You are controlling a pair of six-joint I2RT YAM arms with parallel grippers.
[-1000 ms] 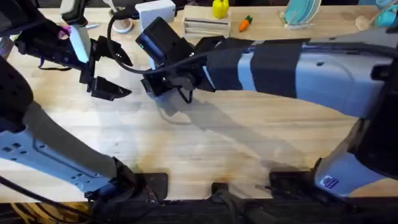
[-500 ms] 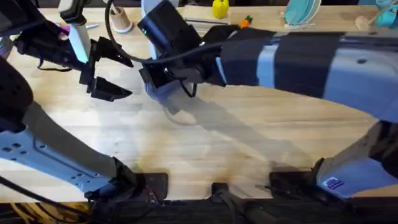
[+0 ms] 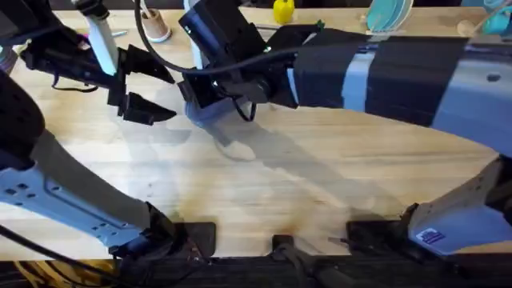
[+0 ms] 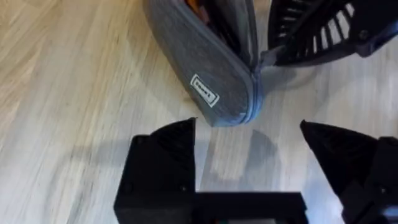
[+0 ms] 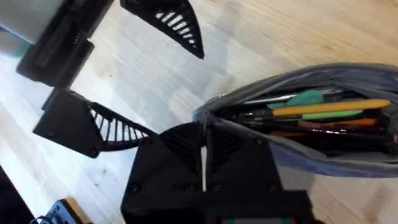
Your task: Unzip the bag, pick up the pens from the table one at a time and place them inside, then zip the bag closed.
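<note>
1. Desk (image 3: 264,192): one, light wood planks.
2. Bag (image 4: 208,68): one, grey fabric, held above the desk between the two hands, its rounded end toward the left hand. The right wrist view shows the top open with several pens (image 5: 329,109) inside, lying lengthwise along the bag; too bunched to count.
3. Left hand (image 3: 140,90): fingers spread apart, empty, just beside the bag's end.
4. Right hand (image 5: 203,146): fingers together, pinched at the bag's zipper end.

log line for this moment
left gripper: open, beside bag | right gripper: shut at bag's zipper end | bag: partly open, pens inside
</note>
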